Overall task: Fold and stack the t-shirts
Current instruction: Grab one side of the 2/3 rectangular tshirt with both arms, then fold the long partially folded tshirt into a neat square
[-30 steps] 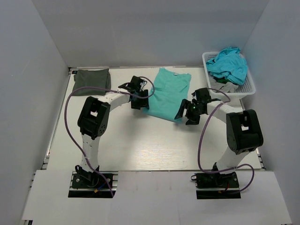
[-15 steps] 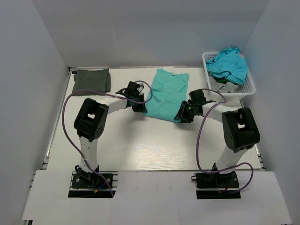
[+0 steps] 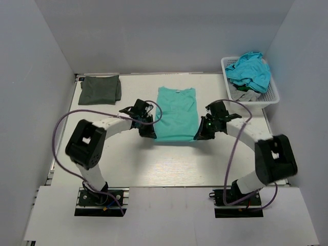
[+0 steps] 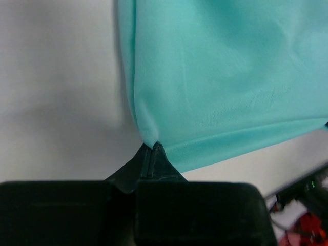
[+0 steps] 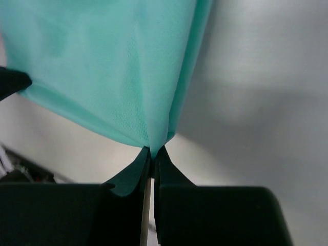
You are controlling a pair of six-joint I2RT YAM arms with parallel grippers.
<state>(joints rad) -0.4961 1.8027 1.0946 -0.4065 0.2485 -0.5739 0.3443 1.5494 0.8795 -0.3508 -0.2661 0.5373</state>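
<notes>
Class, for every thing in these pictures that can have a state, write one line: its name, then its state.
teal t-shirt, laid out on the table, near corners pinched.
dark olive t-shirt, folded, at the far left.
left claw, shut on the teal t-shirt.
right claw, shut on the teal t-shirt.
basket, holding crumpled clothes.

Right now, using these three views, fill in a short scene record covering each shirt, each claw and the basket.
Teal-green cloth t-shirt: spread lengthwise mid-table, collar at the far end
Dark olive-green folded cloth shirt: far left corner, apart from both claws
Left claw: shut on the teal shirt's near left corner
Right claw: shut on its near right corner
White plastic basket: far right, heaped with crumpled turquoise clothes
</notes>
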